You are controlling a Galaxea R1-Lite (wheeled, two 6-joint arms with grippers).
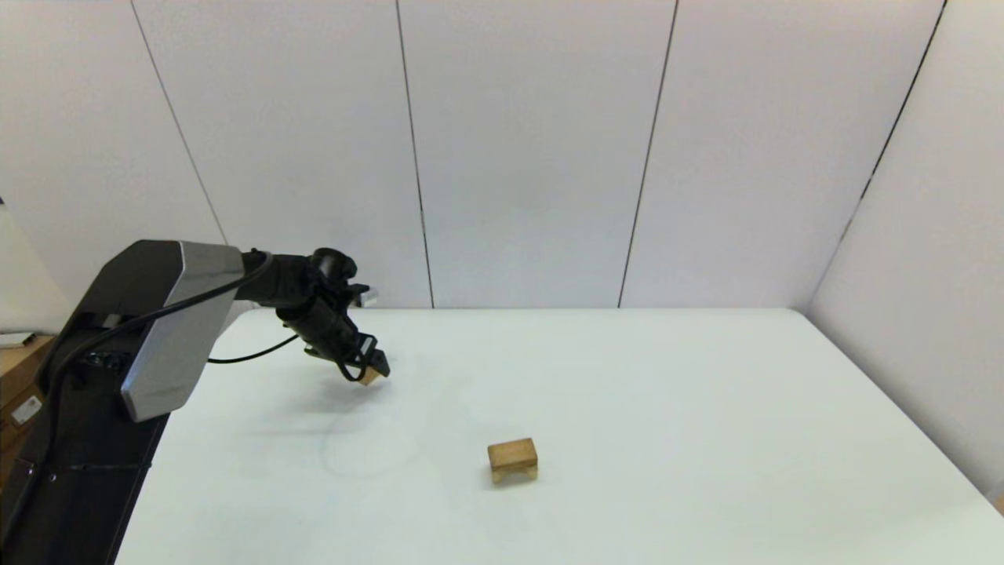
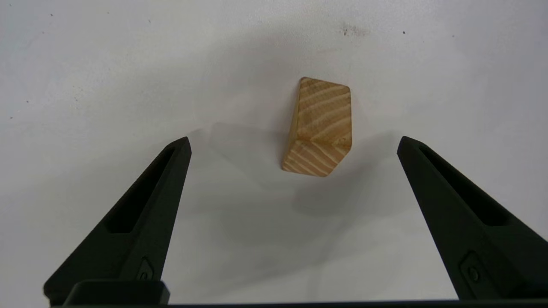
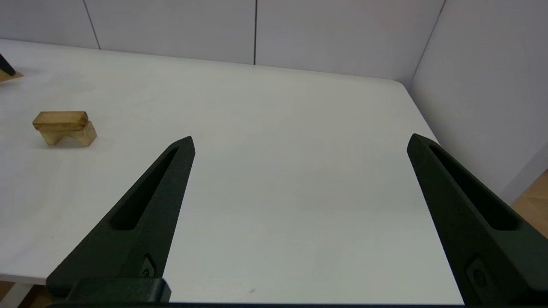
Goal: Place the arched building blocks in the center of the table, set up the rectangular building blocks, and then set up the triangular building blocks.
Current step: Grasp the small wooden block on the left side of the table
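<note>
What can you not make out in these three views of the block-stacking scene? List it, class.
- Head view: the left pincer covers most of the triangular block.
- Head view: the rectangular block and arched block blur together.
- Right wrist view: the triangular block is cut off by the edge.
- Head view: the right pincer is out of frame.

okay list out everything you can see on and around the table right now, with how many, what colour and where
arched block: one, light wood, standing on its two legs near the middle of the table.
rectangular block: one, light wood, lying flat on top of the arched block.
triangular block: one, light wood, on the table toward the left, under the left tool and untouched.
table: one, white, filling the scene.
wall panels: pale grey, behind and to the right of the table.
left tool: black, open, above the triangular block with a finger on either side.
right tool: black, open, holding nothing, over the table's right side, out of the head view.
</note>
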